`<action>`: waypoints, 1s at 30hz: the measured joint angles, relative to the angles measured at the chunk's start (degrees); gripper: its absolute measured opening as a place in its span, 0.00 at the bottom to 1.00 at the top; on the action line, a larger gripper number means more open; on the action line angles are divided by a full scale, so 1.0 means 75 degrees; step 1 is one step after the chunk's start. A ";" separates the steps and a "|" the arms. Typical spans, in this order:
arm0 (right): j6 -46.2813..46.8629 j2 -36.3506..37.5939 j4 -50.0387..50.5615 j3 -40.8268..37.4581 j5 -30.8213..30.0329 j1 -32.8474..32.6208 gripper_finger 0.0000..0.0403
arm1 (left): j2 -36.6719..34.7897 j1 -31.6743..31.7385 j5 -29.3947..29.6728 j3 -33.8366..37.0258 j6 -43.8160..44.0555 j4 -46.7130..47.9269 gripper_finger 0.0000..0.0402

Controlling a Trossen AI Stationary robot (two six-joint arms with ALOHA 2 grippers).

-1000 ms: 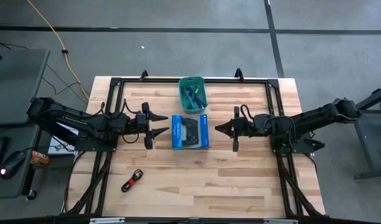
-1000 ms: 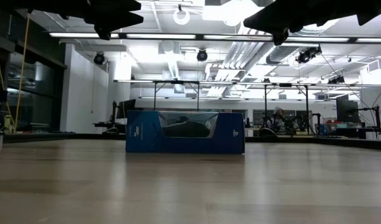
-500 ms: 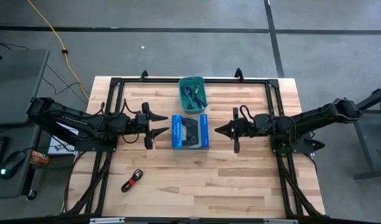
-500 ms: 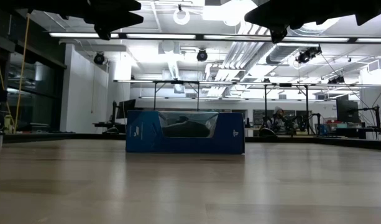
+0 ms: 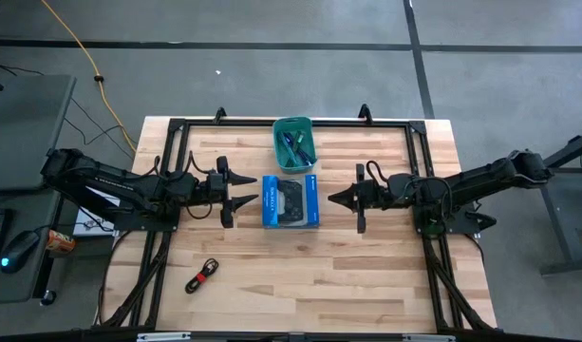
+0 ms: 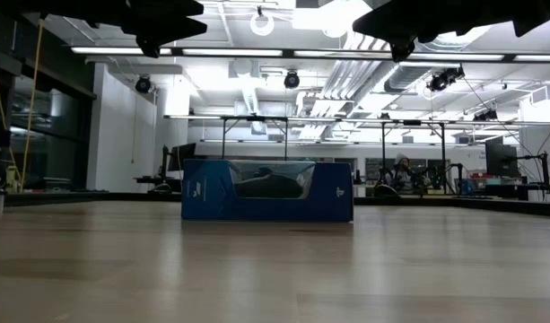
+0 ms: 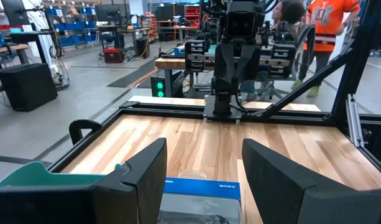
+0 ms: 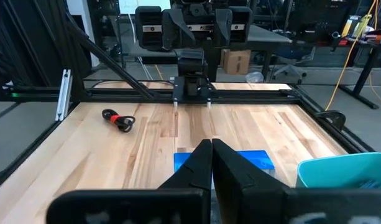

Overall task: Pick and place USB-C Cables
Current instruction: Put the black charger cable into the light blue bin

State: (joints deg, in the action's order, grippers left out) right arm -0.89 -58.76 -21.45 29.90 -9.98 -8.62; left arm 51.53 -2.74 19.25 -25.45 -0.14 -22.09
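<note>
Cable: 1 black cable with red band (image 5: 202,275) lies left-front of the blue box (image 5: 291,201); pens sit in the teal bin (image 5: 293,142).
Handling: probably light, floppy; pinch at band.
Left gripper (image 5: 235,196): spread.
Right gripper (image 5: 344,198): fingers together.

White "SONY" lettering on top edge of blue cardboard game-controller box (image 7: 199,186), left wrist view. Small white logo on box front, low view, unreadable.

I see the right hand (image 6: 398,47) tip sits slightly higher than a second back in low view; nothing else shifted.
</note>
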 joint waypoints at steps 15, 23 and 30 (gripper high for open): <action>-0.0174 0.0000 0.0023 -0.0002 -0.0204 0.0000 0.00 | -0.0003 0.0002 0.0000 -0.0004 0.0719 0.0262 0.47; -0.0207 0.0000 0.0023 -0.0001 -0.0201 0.0000 0.00 | 0.0026 -0.0072 0.0294 -0.0704 0.2213 0.2335 0.47; -0.0206 0.0000 0.0032 -0.0002 -0.0201 0.0000 0.00 | 0.0914 -0.0619 0.0576 -0.2671 0.4314 0.7067 0.47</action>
State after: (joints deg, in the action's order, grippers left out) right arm -2.44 -58.76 -21.21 29.89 -11.49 -8.62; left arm 58.38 -7.38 23.56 -45.48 32.21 30.92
